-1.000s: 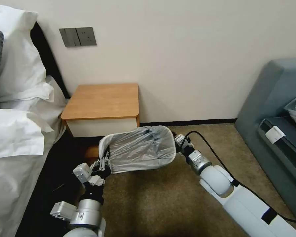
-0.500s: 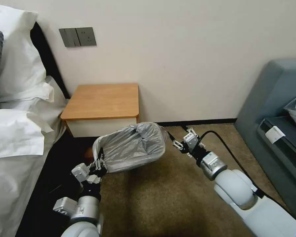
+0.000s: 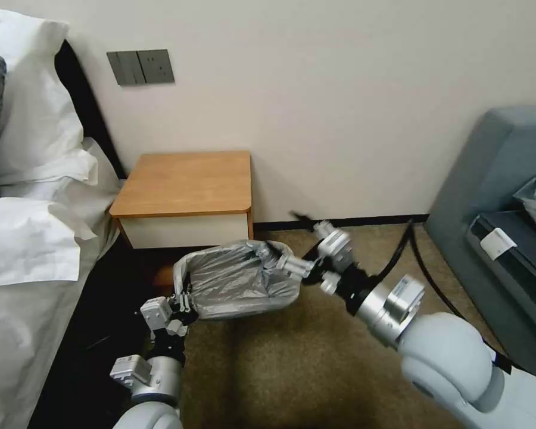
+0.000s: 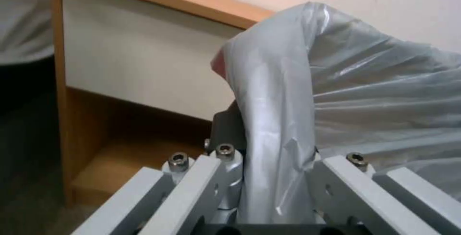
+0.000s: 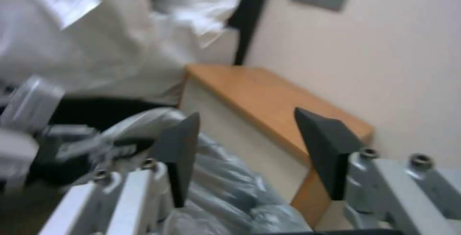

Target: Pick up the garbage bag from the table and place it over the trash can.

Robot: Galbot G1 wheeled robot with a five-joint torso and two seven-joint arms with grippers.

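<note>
The garbage bag (image 3: pixel 238 280) is draped over the trash can (image 3: pixel 244 307), held up off the carpet in front of the desk (image 3: pixel 184 182). Its near-side rim is clamped in the left gripper (image 3: pixel 181 304). The right gripper (image 3: pixel 280 257) is moving with jaws spread above the far rim. That unsecured side may slip off if snagged.

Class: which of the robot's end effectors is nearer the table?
Left. The left end effector grips the garbage bag just below the table; the right end effector is open farther right.
</note>
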